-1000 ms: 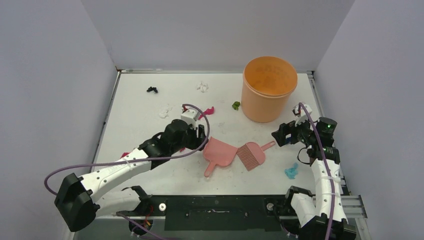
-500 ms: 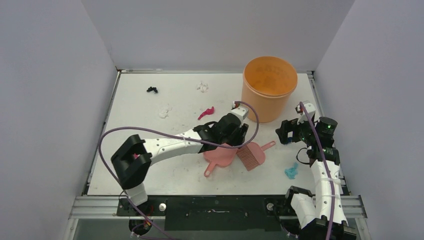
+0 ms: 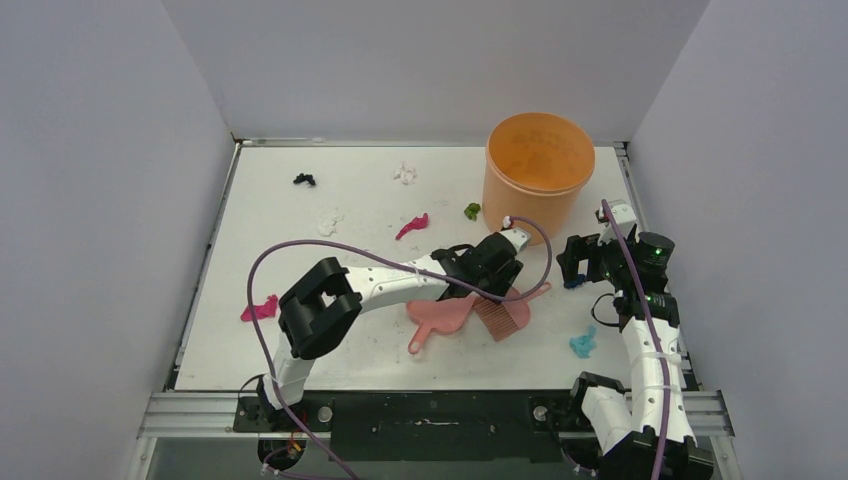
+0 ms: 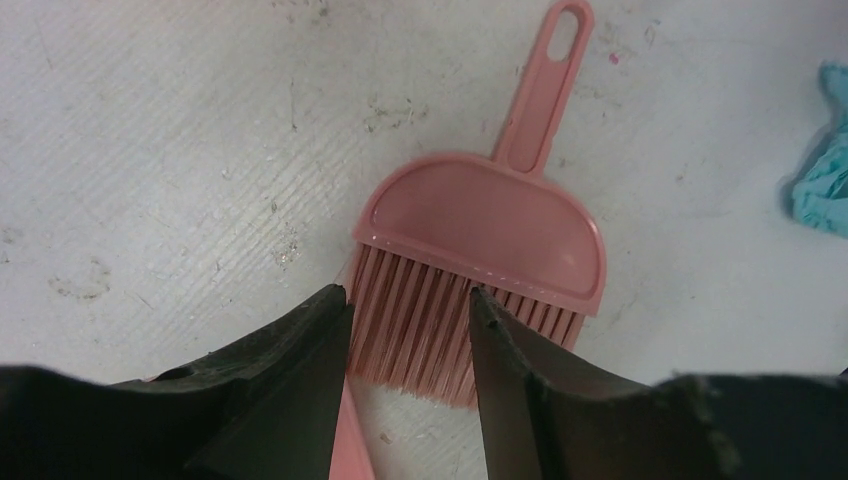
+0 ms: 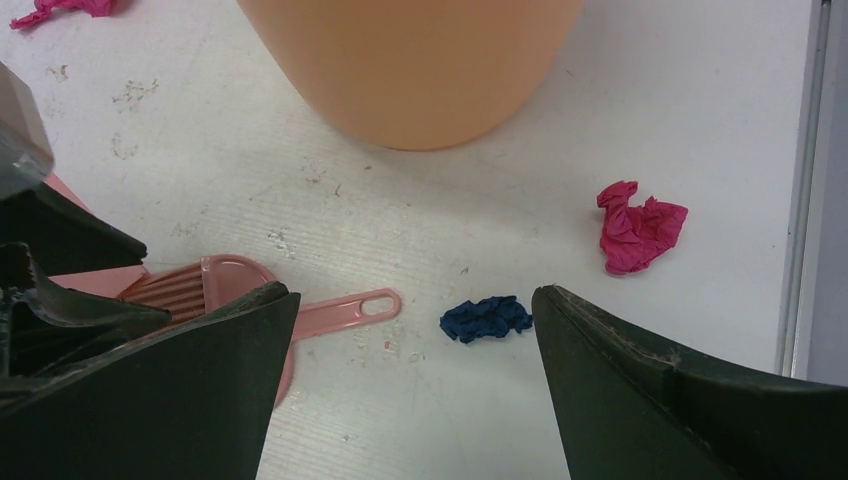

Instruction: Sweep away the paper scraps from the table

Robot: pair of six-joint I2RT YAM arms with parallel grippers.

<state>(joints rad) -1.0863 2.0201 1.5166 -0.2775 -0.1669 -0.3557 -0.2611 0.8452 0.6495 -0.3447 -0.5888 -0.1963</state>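
The small crumpled paper scraps (image 3: 411,226), black, white, magenta, green and blue, all lie scattered loose over the flat white bench (image 3: 260,200). None looks gathered, so the sweeping seems not yet begun. The left gripper (image 4: 408,292) hangs part-open over the bristles of the pink plastic hand brush (image 4: 480,225), grasping nothing. The right gripper (image 5: 412,292) is spread wide, released.

White scuffed table (image 3: 270,190) w/ pink brush (image 4: 480,240) & dustpan (image 3: 438,314), orange bucket (image 3: 535,175), dk-blue scrap (image 5: 487,318), magenta scrap (image 5: 640,225).
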